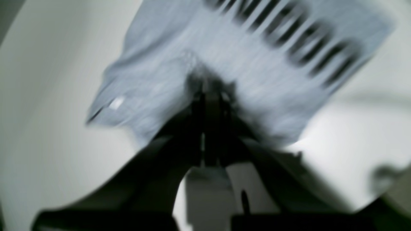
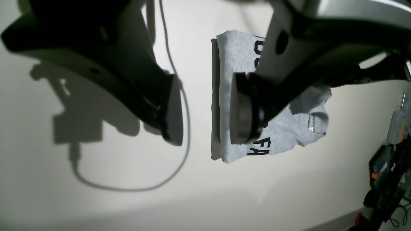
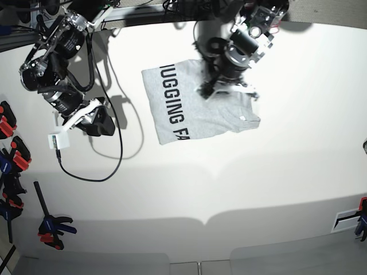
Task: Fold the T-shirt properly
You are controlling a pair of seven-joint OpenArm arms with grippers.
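Observation:
The T-shirt [image 3: 189, 114] lies folded into a rough rectangle on the white table, grey with black block lettering facing up. Its collar [image 3: 248, 117] points toward the right in the base view. My left gripper [image 3: 205, 90] is down on the shirt's far edge. In the blurred left wrist view its fingers are shut on a puckered bit of the T-shirt [image 1: 257, 64] where the left gripper [image 1: 210, 91] meets it. My right gripper [image 3: 100, 125] hovers open over bare table to the left of the shirt. In the right wrist view, the right gripper [image 2: 205, 109] holds nothing, with the T-shirt [image 2: 231, 51] beyond it.
A black cable [image 3: 109, 166] hangs in a loop from the right arm above the table. Red and black clamps [image 3: 11, 149] and a blue-handled one [image 3: 53, 224] lie along the left edge. Tools [image 2: 385, 166] crowd one table edge in the right wrist view.

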